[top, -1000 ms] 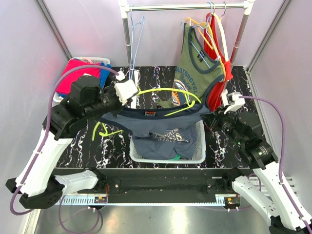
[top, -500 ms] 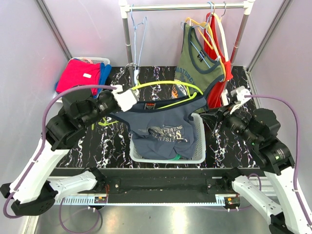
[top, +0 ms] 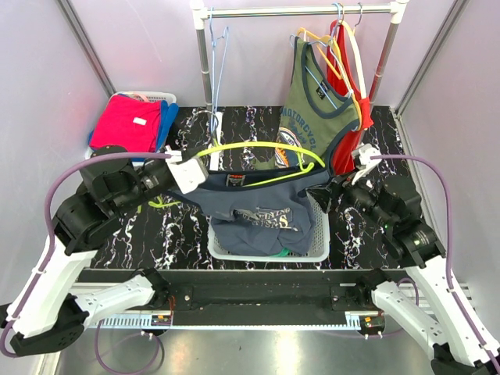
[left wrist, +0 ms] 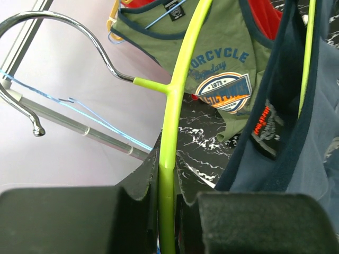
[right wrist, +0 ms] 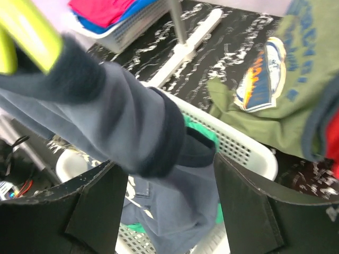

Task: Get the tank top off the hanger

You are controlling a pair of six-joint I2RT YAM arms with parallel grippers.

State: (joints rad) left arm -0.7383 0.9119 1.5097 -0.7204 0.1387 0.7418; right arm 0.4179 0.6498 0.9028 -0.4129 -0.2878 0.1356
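Navy-blue tank top with a printed chest graphic (top: 262, 212) hangs from a lime-green plastic hanger with a chrome hook (top: 258, 148), draped over the white perforated laundry basket (top: 321, 248) at the middle of the black marbled surface (top: 168, 234) — its lower hem sags into the basket, where a bit of green cloth (top: 283, 251) shows. The left gripper (top: 190, 173) is pressed together on the hanger's green bar near the hook, the bar running up between its two fingers (left wrist: 143, 177) in the left wrist view. The right gripper (top: 334, 192) sits at the top's right shoulder with its fingers (right wrist: 100, 206) spread wide; a fold of navy fabric lies between them, unclamped — the hanger's tip pokes into that fabric at the upper left of the right wrist view. Behind, an olive-green tank top (top: 308, 117) hangs on the metal rack (top: 297, 11), and folded pink and blue clothes (top: 129, 121) fill a small white bin (top: 160, 97) at the back left.
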